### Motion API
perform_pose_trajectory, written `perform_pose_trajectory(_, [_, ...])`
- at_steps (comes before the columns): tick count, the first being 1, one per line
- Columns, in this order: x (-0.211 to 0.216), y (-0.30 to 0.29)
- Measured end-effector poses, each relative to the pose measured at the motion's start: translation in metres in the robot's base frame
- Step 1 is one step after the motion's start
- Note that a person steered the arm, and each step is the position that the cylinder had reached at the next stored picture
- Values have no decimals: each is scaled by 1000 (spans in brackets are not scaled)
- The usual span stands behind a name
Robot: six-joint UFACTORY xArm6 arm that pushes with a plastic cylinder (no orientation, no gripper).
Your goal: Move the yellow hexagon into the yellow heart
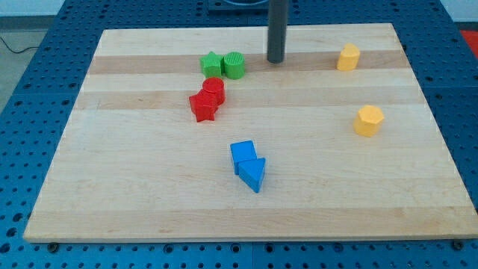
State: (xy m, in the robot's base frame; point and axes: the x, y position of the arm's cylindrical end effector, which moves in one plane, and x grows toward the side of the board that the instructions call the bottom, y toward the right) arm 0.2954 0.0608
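The yellow hexagon (368, 120) lies at the view's right, about halfway down the wooden board (134, 202). The yellow heart (348, 57) lies above it and a little to the left, near the board's top edge, well apart from it. My tip (275, 61) rests on the board near the top centre. It is left of the yellow heart and up and to the left of the hexagon, touching neither. The nearest block to it is the green cylinder (234, 65), just to its left.
A green star (211, 63) touches the green cylinder's left side. Below them a red cylinder (213, 90) and a red star (203, 107) sit together. A blue cube (243, 155) and a blue triangle (252, 175) touch near the board's centre.
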Motion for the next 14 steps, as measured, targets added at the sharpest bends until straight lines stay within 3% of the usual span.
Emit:
perform_pose_trajectory(2, [111, 0])
perform_pose_trajectory(3, [157, 40])
perform_pose_trajectory(5, [196, 122])
perform_pose_trajectory(6, [166, 150])
perform_pose_trajectory(7, [116, 154])
perform_pose_trajectory(8, [95, 153])
perform_pose_trajectory(10, [178, 154])
perform_pose_trajectory(11, [186, 116])
perform_pose_trajectory(13, [101, 112])
perform_pose_trajectory(14, [96, 112])
